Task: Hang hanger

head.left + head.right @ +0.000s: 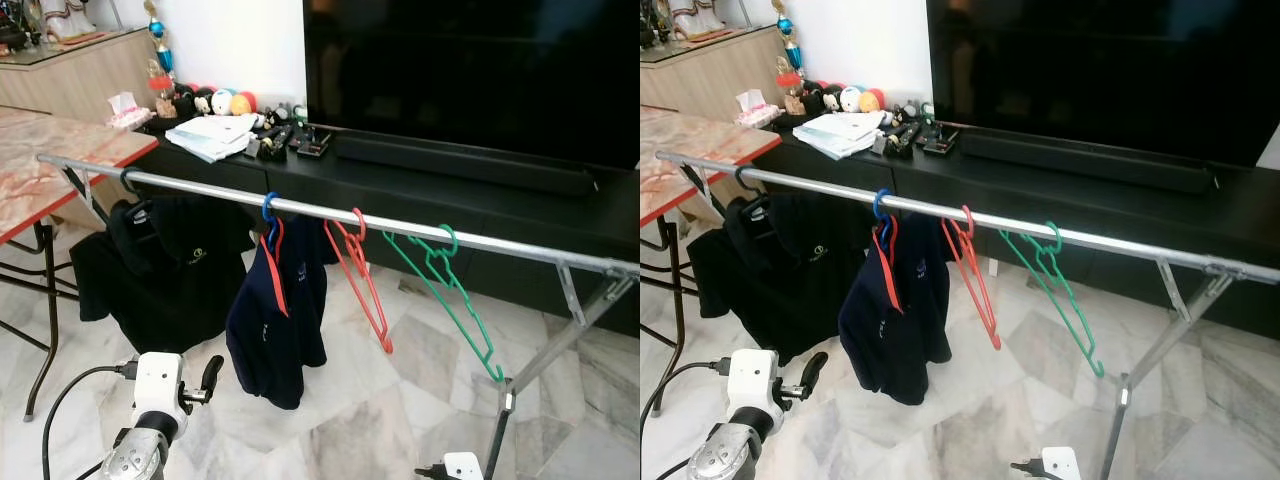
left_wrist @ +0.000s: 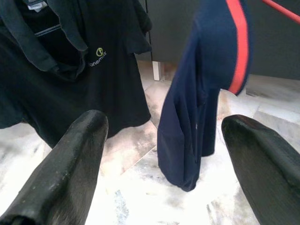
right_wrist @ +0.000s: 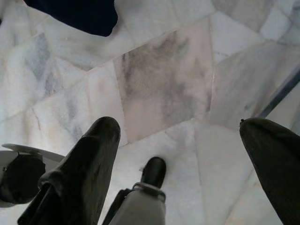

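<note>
— Where were the hangers?
— Red hanger and green hanger already hung on the rail (up ahead, running left-right).
— Grippers?
— I had left gripper and right gripper both spread, empty, low.

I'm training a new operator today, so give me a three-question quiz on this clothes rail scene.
1. True or false: the green hanger carries a shirt.
2. What hangs beside the navy shirt, on the side away from the black shirt? A) red hanger B) towel C) bag
3. Fill in: the left end effector is ____.

Key: 1 false, it is bare. 2 A, the red hanger. 3 open, holding nothing.
</note>
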Tool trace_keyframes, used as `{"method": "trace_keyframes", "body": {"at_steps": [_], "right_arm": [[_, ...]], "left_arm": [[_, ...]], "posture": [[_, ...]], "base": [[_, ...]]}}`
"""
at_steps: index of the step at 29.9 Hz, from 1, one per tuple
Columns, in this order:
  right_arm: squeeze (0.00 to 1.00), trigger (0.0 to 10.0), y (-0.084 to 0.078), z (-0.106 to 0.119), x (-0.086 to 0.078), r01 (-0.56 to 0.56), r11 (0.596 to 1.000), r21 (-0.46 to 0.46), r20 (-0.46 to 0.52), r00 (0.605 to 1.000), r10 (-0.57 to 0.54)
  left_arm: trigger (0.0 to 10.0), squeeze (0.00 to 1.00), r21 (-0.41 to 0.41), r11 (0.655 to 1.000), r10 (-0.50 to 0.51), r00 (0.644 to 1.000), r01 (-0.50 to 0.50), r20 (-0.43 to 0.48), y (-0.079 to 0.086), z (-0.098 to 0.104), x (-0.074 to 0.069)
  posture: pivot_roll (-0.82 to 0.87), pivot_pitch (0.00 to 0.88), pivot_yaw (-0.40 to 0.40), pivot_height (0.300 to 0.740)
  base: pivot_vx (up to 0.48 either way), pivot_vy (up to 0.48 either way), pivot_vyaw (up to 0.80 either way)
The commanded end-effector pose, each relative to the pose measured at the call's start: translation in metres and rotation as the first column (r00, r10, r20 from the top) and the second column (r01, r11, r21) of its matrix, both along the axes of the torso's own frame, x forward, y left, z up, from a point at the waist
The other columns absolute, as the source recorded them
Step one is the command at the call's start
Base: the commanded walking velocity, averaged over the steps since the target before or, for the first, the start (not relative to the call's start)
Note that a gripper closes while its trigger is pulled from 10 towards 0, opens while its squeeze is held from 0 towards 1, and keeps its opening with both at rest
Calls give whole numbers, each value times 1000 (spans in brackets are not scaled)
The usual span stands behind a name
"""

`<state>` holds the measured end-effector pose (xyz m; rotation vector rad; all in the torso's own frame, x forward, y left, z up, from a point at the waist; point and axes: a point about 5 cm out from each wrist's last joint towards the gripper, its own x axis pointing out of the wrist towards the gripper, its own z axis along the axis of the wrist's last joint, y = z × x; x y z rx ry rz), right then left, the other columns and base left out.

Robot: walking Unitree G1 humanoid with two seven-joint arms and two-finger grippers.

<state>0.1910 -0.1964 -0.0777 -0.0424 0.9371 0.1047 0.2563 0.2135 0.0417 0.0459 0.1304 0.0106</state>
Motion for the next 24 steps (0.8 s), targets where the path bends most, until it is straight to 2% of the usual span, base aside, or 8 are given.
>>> {"method": "trace_keyframes", "body": {"at_steps": [1,5,14,19,20,24], "right_arm": [[0,10000,3,0,2,-26,1000,0,-4,1000,26],[0,10000,3,0,2,-31,1000,3,-6,999,31],[0,10000,3,0,1,-18,1000,6,-9,1000,18],[0,10000,3,0,1,-21,1000,6,-10,1000,21],[0,10000,3,0,1,-21,1000,6,-10,1000,21],[0,10000,3,0,1,-24,1000,5,-11,1000,24]], "left_arm": [[10000,0,1,1000,9,1000,-9,-2,4,3,1],[10000,0,-13,1000,20,1000,-21,-11,6,3,1],[10000,0,-26,999,-18,1000,18,-10,3,3,4],[10000,0,-43,997,-59,998,60,9,0,9,7],[10000,0,-48,996,-73,997,73,9,-1,10,8],[10000,0,-43,968,-248,969,248,2,-11,20,11]], "posture": [[-29,65,58,740],[-29,68,58,740],[-29,69,58,740],[-28,70,58,740],[-28,70,58,740],[-28,74,57,740]], "base": [[412,0,469],[413,0,533],[397,0,0],[0,0,0],[0,0,0],[0,0,0]]}}
